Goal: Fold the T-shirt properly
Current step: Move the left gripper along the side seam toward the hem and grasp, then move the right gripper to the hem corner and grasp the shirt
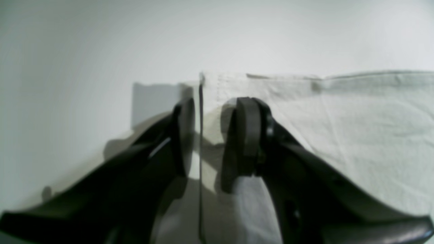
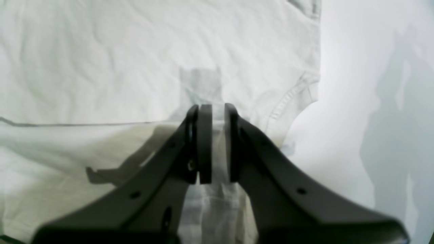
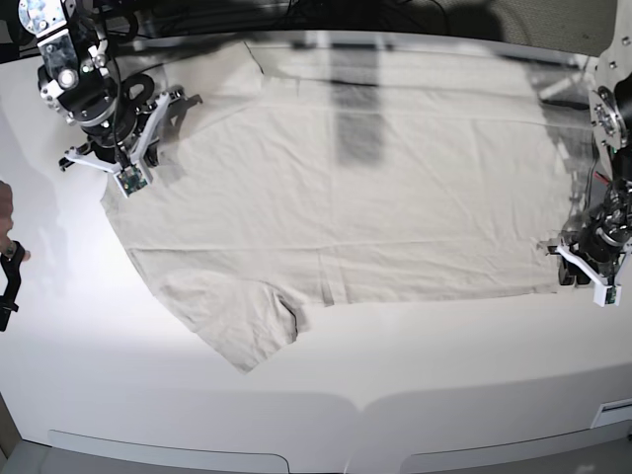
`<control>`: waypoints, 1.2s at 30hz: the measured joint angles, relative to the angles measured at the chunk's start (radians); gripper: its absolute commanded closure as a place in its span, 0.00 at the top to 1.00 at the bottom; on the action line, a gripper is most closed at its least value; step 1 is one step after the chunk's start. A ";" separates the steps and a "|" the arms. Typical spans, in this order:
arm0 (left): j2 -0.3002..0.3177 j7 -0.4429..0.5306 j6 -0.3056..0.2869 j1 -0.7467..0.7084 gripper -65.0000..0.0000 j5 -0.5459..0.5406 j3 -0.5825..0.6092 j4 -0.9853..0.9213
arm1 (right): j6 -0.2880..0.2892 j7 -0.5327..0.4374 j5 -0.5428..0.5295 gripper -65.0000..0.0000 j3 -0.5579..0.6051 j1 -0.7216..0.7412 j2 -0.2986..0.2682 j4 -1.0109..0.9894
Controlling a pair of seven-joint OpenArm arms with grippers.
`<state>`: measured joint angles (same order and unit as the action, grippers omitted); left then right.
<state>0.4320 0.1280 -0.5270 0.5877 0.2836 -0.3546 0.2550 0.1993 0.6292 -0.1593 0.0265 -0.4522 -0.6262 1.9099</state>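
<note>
White tabletop [image 3: 415, 395] carried one off-white T-shirt [image 3: 346, 197] spread flat, no readable writing – two grippers, left gripper [image 1: 207, 135] parted astride its hem corner, right gripper [image 2: 217, 142] empty above the cloth near a sleeve

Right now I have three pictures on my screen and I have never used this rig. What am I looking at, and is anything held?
The overhead picture shows a white table with the T-shirt spread flat, and two robot arms at its ends. The other two pictures come from cameras on the arms' wrists, looking along their black fingers. The right gripper holds nothing; it hovers nearly shut above the shirt. The left gripper stands at the hem corner with the fabric's edge between its jaws; whether it is gripping yet I cannot tell.
</note>
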 measured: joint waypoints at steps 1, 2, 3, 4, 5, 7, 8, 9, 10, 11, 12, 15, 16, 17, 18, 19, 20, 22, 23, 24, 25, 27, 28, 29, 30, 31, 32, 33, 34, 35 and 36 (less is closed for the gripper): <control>0.000 0.000 0.000 0.000 0.31 0.000 0.000 0.000 | 0.000 0.000 0.000 0.11 0.000 0.000 0.000 0.000; 0.000 -0.005 -0.007 -0.001 0.31 0.000 0.000 0.000 | 0.000 0.000 0.000 0.11 0.000 0.000 0.000 0.000; 0.000 -0.019 -0.048 -0.003 0.29 0.000 0.000 0.001 | 0.000 0.000 0.000 0.11 0.000 0.000 0.000 0.000; 0.000 -0.023 -0.086 -0.006 0.26 -0.003 0.000 0.002 | 0.000 0.001 0.000 0.11 0.000 0.000 0.000 0.000; 0.000 -0.022 -0.114 -0.010 0.22 -0.012 -0.002 0.002 | 0.000 0.000 0.000 0.11 0.000 0.000 0.000 0.000; -0.003 -0.039 -0.127 -0.011 0.14 -0.039 -0.004 0.003 | 0.000 0.001 0.000 0.11 0.000 0.000 0.000 0.000; -0.009 -0.053 -0.127 -0.011 0.11 -0.040 -0.004 0.006 | 0.000 0.000 0.000 0.11 0.000 0.000 0.000 0.000; -0.014 -0.056 -0.126 -0.010 0.08 -0.041 -0.004 0.008 | 0.000 0.001 0.000 0.11 0.000 0.000 0.000 0.000; -0.023 -0.054 -0.127 -0.009 0.04 -0.042 -0.004 0.008 | 0.000 0.000 0.000 0.11 0.000 0.000 0.000 0.000; -0.028 -0.053 -0.127 -0.008 0.00 -0.045 -0.004 0.008 | 0.000 0.000 0.000 0.11 0.000 0.000 0.000 0.000; -0.031 -0.056 -0.127 -0.008 0.00 -0.059 -0.004 0.008 | 0.000 0.001 0.000 0.11 0.000 0.000 0.000 0.000; -0.028 -0.063 -0.131 -0.012 0.00 -0.139 -0.003 0.006 | 0.000 -0.008 0.000 0.11 0.000 0.000 0.000 0.000; -0.026 -0.051 -0.131 -0.015 0.00 -0.155 -0.003 0.005 | 0.000 -0.026 0.000 0.11 0.000 0.000 0.000 0.000; -0.021 -0.030 -0.131 -0.017 0.00 -0.154 -0.003 0.003 | 0.000 -0.043 0.000 0.11 0.000 0.000 0.000 0.000; -0.015 -0.021 -0.131 -0.020 0.00 -0.155 -0.003 0.002 | 0.000 -0.062 0.000 0.11 0.000 0.001 0.000 0.000; -0.012 -0.022 -0.126 -0.019 0.00 -0.154 -0.003 0.002 | 0.000 -0.077 0.000 0.11 0.000 0.003 0.000 0.000; -0.010 -0.023 -0.108 -0.019 0.00 -0.154 -0.003 0.002 | 0.001 -0.082 0.020 0.11 0.000 0.010 0.001 0.000; -0.004 -0.024 -0.090 -0.016 0.00 -0.154 -0.003 0.002 | 0.003 -0.082 0.053 0.12 0.000 0.047 0.010 0.000; 0.000 -0.027 -0.090 -0.017 0.00 -0.155 -0.003 0.002 | -0.001 -0.078 0.049 0.12 0.000 0.071 0.018 0.000; 0.003 -0.030 -0.090 -0.017 0.00 -0.167 -0.003 0.001 | -0.003 -0.077 0.048 0.12 -0.001 0.095 0.027 0.000; 0.006 -0.034 -0.089 -0.018 0.00 -0.172 -0.003 0.000 | -0.002 -0.061 0.019 0.13 -0.001 0.124 0.039 0.000; 0.008 -0.053 -0.090 -0.016 0.00 -0.179 -0.003 0.000 | 0.002 -0.017 -0.039 0.26 0.000 0.185 0.065 -0.007; 0.007 -0.061 -0.090 -0.013 0.00 -0.180 -0.003 0.000 | 0.004 -0.013 -0.048 0.33 0.000 0.215 0.079 -0.020; 0.007 -0.067 -0.090 -0.013 0.00 -0.180 -0.003 0.000 | 0.004 0.004 -0.049 0.39 0.000 0.244 0.092 -0.037; 0.008 -0.077 -0.090 -0.013 0.00 -0.185 -0.003 0.001 | 0.003 0.017 -0.059 0.41 0.000 0.272 0.099 -0.057; 0.008 -0.088 -0.090 -0.011 0.00 -0.186 -0.003 0.001 | 0.001 0.037 -0.087 0.42 0.000 0.299 0.100 -0.079; 0.008 -0.103 -0.090 -0.010 0.00 -0.190 -0.003 0.002 | 0.009 0.047 -0.112 0.42 0.000 0.325 0.099 -0.108; 0.008 -0.108 -0.090 -0.008 0.00 -0.190 -0.003 0.003 | 0.026 0.050 -0.113 0.42 -0.001 0.352 0.098 -0.142; 0.008 -0.112 -0.090 -0.008 0.00 -0.191 -0.003 0.003 | 0.047 0.057 -0.118 0.42 -0.001 0.380 0.098 -0.180; 0.008 -0.116 -0.090 -0.008 0.00 -0.194 -0.003 0.003 | 0.050 0.068 -0.143 0.42 -0.001 0.410 0.098 -0.224; 0.008 -0.119 -0.094 -0.008 0.00 -0.197 -0.003 0.004 | 0.060 0.078 -0.170 0.42 -0.001 0.441 0.099 -0.272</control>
<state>0.4400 0.0090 -0.6209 0.5797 0.0868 -0.3580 0.2588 0.2592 0.7074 -0.3294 0.0257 -0.0113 -0.5270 1.6382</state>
